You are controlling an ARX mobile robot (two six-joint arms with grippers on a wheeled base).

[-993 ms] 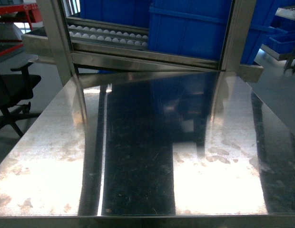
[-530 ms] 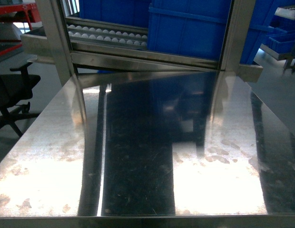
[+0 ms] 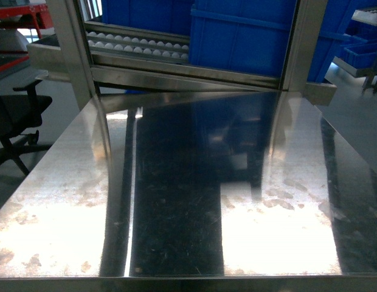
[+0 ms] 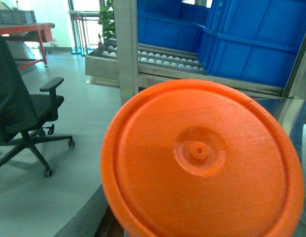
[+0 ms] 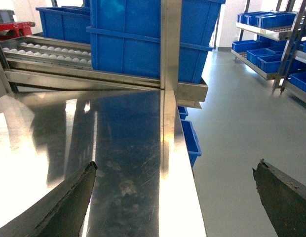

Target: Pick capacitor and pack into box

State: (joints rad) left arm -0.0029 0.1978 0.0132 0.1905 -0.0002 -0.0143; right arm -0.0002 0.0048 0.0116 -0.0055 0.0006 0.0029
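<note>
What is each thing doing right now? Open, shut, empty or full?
Right hand, open, holding nothing.
Steel table, shiny and scuffed.
Orange disc, tilted, filling the left wrist view.
Blue bins, upright behind the table.
Office chair, empty.

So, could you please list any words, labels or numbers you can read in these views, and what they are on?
None: no readable text in any view.
The blue bins, the steel table and the orange disc filling the left wrist view show no lettering.
</note>
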